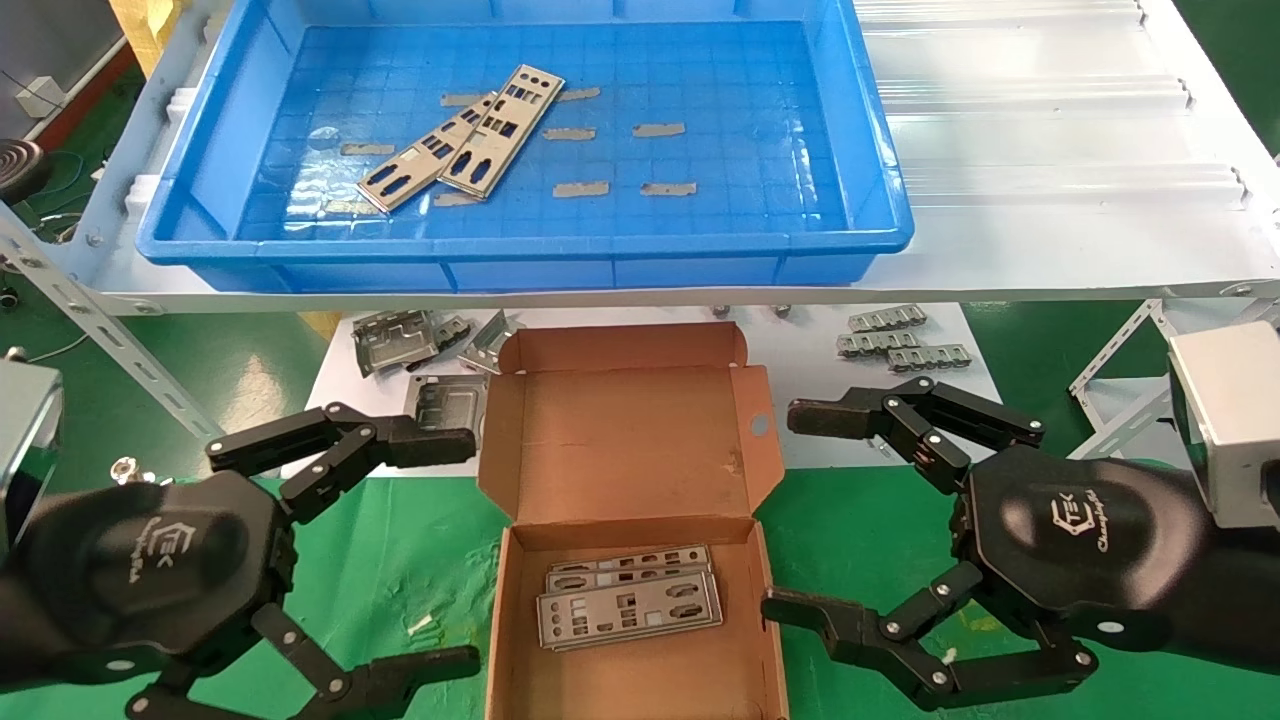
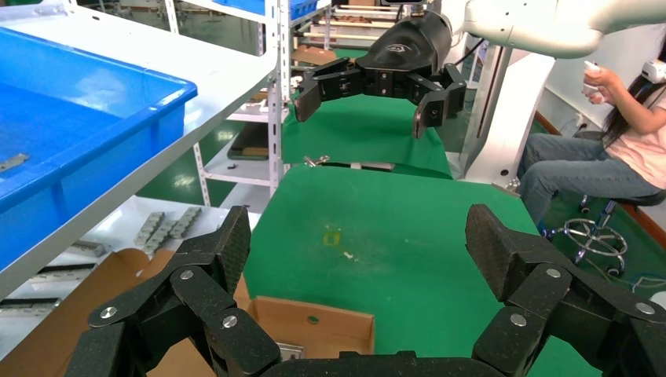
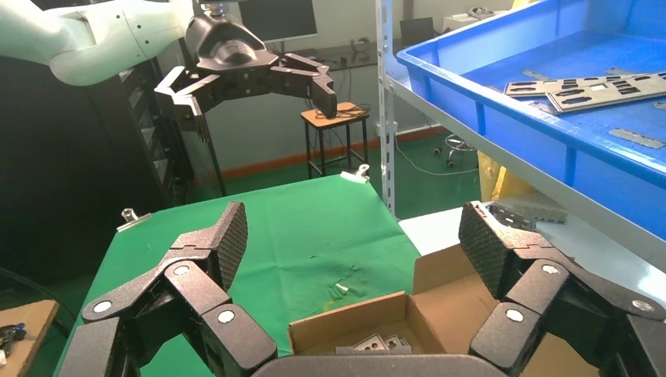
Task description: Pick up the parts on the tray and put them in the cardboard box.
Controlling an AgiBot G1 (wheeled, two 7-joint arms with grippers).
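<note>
Two silver punched parts lie overlapping on the floor of the blue tray, left of its middle; they also show in the right wrist view as parts. The open cardboard box sits below the shelf on the green cloth, with stacked parts inside. My left gripper hangs open at the box's left side, holding nothing. On the box's right side my right gripper is open and empty too. Each wrist view looks over the box edge toward the other gripper.
Several small grey tape strips lie on the tray floor. Bent grey brackets and small metal pieces rest on the white sheet behind the box. A shelf frame slants at the left. A seated person is beyond the table.
</note>
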